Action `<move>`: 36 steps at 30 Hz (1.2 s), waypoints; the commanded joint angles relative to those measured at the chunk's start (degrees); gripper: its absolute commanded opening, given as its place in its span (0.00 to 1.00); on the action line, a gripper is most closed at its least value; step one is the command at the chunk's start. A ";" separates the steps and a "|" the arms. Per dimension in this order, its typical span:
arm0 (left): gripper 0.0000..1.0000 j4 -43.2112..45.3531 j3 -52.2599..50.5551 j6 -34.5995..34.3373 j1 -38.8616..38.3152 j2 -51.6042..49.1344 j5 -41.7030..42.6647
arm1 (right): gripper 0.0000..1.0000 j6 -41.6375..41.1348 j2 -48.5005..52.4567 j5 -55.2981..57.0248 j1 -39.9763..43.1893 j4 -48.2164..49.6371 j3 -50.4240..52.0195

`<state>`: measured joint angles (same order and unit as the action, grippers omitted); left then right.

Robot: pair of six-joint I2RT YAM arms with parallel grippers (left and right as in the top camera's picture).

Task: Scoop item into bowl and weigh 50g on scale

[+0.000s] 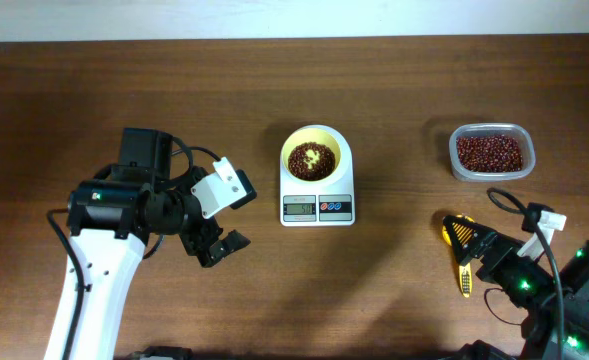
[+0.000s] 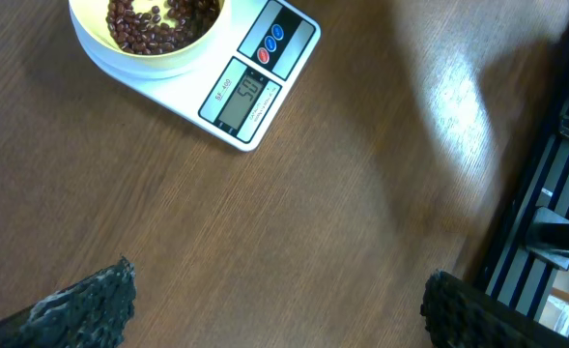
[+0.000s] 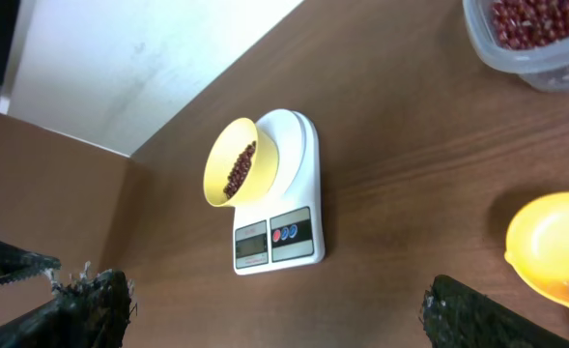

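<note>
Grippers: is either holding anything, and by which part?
Nothing is held. The left gripper and right gripper both stand open over the wooden table; the yellow plastic scoop lies loose beside the right one.

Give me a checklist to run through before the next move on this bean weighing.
1. Bowl seated on the scale: ok.
2. Beans in the bowl: ok.
3. Display shows the target weight: cannot tell, digits unclear.
4. Scoop lying empty on the table: ok.
5. Left jaws open, holding nothing: ok.
6. Right jaws open, holding nothing: ok.
</note>
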<state>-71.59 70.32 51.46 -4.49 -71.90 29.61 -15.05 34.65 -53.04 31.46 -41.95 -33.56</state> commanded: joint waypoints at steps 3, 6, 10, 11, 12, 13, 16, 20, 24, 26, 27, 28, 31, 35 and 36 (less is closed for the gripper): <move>0.99 -0.07 0.70 0.92 -0.22 0.24 0.37 | 0.99 -0.26 -0.20 8.46 -4.70 -0.44 -0.48; 0.99 -0.09 0.70 0.92 -0.22 0.24 0.37 | 0.99 -0.26 -0.59 15.89 -10.51 0.26 0.07; 0.99 -0.07 0.70 0.92 -0.22 0.24 0.39 | 0.99 -0.26 -4.57 21.84 -16.46 7.19 2.73; 0.99 -0.07 0.70 0.92 -0.22 0.24 0.37 | 0.99 -0.24 -5.66 22.67 -17.42 8.63 3.58; 0.99 -0.07 0.70 0.92 -0.22 0.24 0.37 | 0.99 -0.24 -6.80 23.47 -18.36 10.08 4.63; 0.99 -0.07 0.70 0.92 -0.22 0.24 0.37 | 0.99 -0.24 -8.33 24.39 -19.52 11.80 6.12; 0.99 -0.07 0.70 0.92 -0.22 0.24 0.37 | 0.99 -0.26 -13.70 25.75 -22.14 16.06 10.73; 0.99 -0.07 0.70 0.92 -0.22 0.24 0.37 | 0.99 -0.26 -23.15 26.95 -23.93 24.04 17.66; 0.99 -0.07 0.70 0.92 -0.22 0.22 0.39 | 0.99 -0.24 -30.01 27.98 -24.04 27.50 21.77; 0.99 -0.07 0.70 0.92 -0.22 0.24 0.37 | 0.99 -0.22 -32.54 29.77 -24.65 27.43 22.69; 0.99 -0.07 0.70 0.92 -0.22 0.24 0.37 | 0.99 -0.22 -33.33 30.56 -24.90 27.43 22.84; 0.99 -0.07 0.70 0.92 -0.22 0.24 0.37 | 0.99 -0.20 -33.79 31.26 -25.14 27.43 22.86; 0.99 -0.07 0.70 0.92 -0.22 0.24 0.39 | 0.99 0.22 -34.47 33.94 -26.49 27.45 22.88; 0.99 -0.09 0.70 0.92 -0.22 0.24 0.39 | 0.99 1.51 -34.47 36.46 -28.63 27.63 22.91; 0.99 -0.07 0.70 0.92 -0.22 0.24 0.39 | 0.99 1.53 -34.47 36.48 -28.79 27.74 22.91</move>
<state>-71.59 70.32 51.46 -4.49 -71.90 29.61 -14.59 0.89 -18.92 3.79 -14.68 -11.22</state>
